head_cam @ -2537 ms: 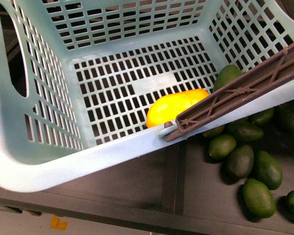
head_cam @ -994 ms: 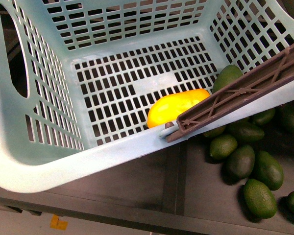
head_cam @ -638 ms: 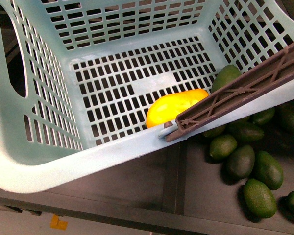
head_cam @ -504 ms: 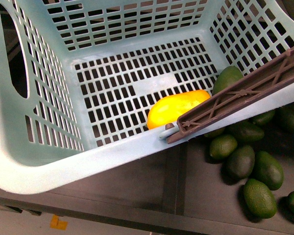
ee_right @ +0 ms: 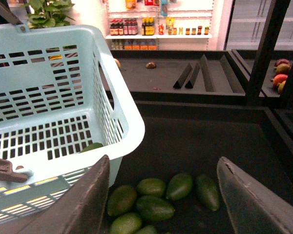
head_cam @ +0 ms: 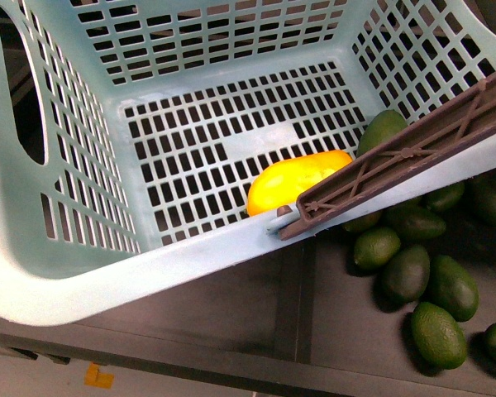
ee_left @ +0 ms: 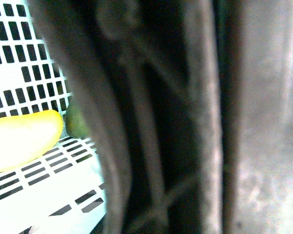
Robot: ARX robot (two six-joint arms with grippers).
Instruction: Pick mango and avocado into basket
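Teal basket (head_cam: 83, 273) already holds our mango (head_cam: 293, 179) and avocado (head_cam: 383, 128); right end effector (ee_right: 161, 195) spread wide, empty, above loose avocados (ee_right: 156, 195); left's state we cannot tell.

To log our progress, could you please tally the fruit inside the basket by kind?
Mango: 1
Avocado: 1
Total inside the basket: 2
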